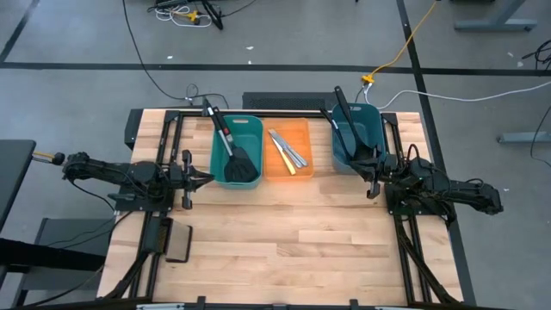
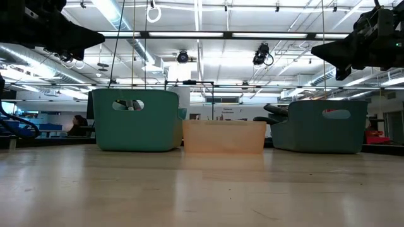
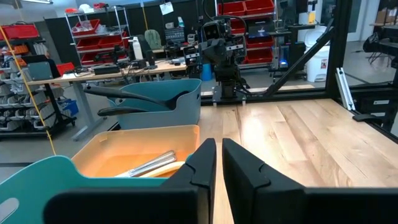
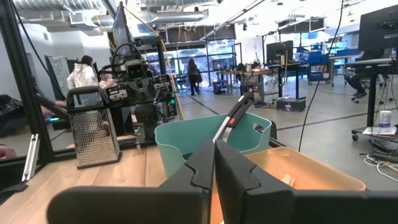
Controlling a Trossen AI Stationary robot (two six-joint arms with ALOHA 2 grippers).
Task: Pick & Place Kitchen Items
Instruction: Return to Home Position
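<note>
Two black slotted spatulas (image 1: pixel 244 165) lie in the left teal bin (image 1: pixel 225 129), their handles leaning out over its far left corner. Two silver knives (image 1: pixel 291 151) and a pale-yellow knife (image 1: pixel 281 153) lie flat in the orange bin (image 1: pixel 301 129). Two black ladles (image 1: pixel 351 129) rest in the right teal bin (image 1: pixel 377 120), handles over its far rim. My left gripper (image 1: pixel 205 180) is shut and empty just left of the left bin's near end. My right gripper (image 1: pixel 372 184) is shut and empty at the right bin's near end. Both grippers hover above the table.
The three bins stand in a row at the table's far middle (image 2: pixel 224 137). A metal box grater (image 4: pixel 93 134) stands at the table's near left and shows as a dark rectangle from above (image 1: pixel 178 243). Bare wood lies across the near half of the table (image 1: pixel 293 250).
</note>
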